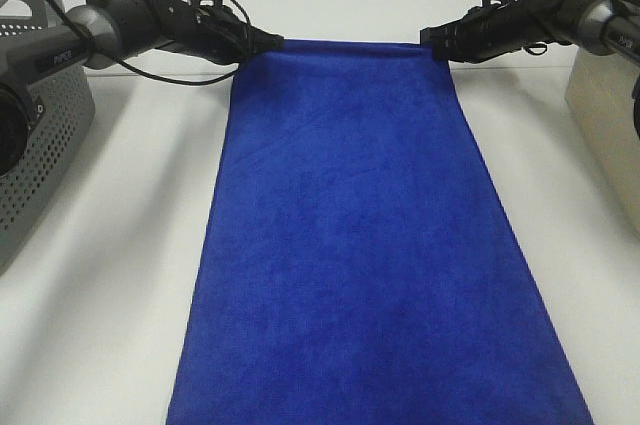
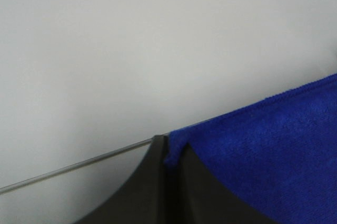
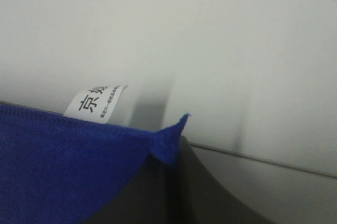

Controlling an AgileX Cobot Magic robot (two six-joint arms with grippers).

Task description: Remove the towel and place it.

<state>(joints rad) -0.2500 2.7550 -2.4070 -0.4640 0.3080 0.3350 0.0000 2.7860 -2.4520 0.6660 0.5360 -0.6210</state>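
From the high camera you see the large royal-blue plush towel (image 1: 360, 245) spread lengthwise down the middle of the white worktop (image 1: 110, 275), its far edge pulled taut near the worktop's far edge and its near end running out of view at the near edge. Your left claw (image 1: 268, 45) is clenched on the towel's far left corner and your right claw (image 1: 432, 42) on the far right corner; a grey perforated plastic basket (image 1: 50, 145) stands at the left edge, a beige box (image 1: 605, 105) at the right. In the left wrist view the black fingers (image 2: 158, 182) pinch only the very tip of the corner, with the pale worktop behind. In the right wrist view the hold looks just as slim: a small point of cloth pokes past the fingers (image 3: 210, 192), and a white printed care label (image 3: 95, 103) stands up from the hem. Your risk, I judge, is a corner slipping free if the arms pull apart or lift unevenly, since so little plush sits between the pads; the worktop itself is smooth, matte and bare around the cloth.
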